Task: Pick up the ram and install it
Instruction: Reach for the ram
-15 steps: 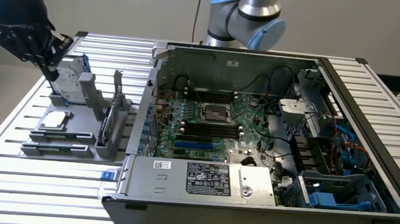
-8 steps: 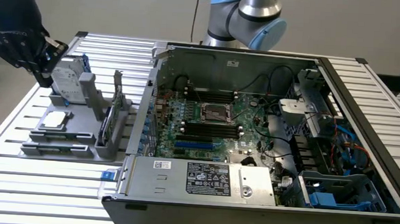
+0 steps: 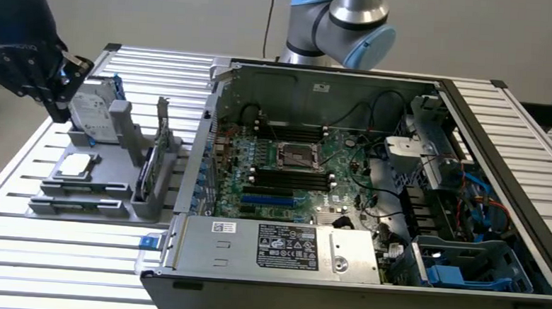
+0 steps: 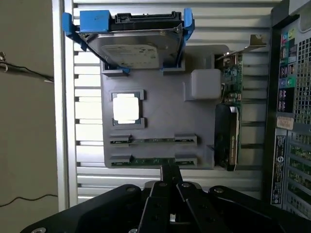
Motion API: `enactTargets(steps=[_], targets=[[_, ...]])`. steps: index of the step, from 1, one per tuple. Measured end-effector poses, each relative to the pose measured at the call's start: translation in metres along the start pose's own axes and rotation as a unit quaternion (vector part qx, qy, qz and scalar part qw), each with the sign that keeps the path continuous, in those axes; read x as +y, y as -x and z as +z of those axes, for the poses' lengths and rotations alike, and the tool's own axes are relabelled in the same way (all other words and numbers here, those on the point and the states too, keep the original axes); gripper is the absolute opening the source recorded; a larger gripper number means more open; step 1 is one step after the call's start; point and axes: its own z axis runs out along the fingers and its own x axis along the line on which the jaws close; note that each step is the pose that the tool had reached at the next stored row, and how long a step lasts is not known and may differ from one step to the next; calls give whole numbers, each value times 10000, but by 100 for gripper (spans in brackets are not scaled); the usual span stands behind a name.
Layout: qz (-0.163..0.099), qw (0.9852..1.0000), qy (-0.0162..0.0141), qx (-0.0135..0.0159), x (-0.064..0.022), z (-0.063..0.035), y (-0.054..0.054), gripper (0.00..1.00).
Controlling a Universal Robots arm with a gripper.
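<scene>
Green and thin, the ram (image 4: 153,160) stands on edge in the outer slot of the grey holder (image 4: 165,116), on the slatted bench (image 4: 87,182). The end effector (image 4: 168,167) hovers above it, clenched and empty. A clean pick likely needs its jaws spread across the thin faces, centred along the stick.

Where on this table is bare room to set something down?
The slatted metal table is bare between the grey plastic parts holder and its edge, exterior view's lower left. Holder and open black computer case are crowded.
</scene>
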Motion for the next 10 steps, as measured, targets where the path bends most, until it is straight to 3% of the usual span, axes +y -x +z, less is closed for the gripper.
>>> enactTargets(steps=[6,10], targets=[[-342,9994,-75,40,0,6,0,11],[-415,9991,-90,50,0,22,-24,11]])
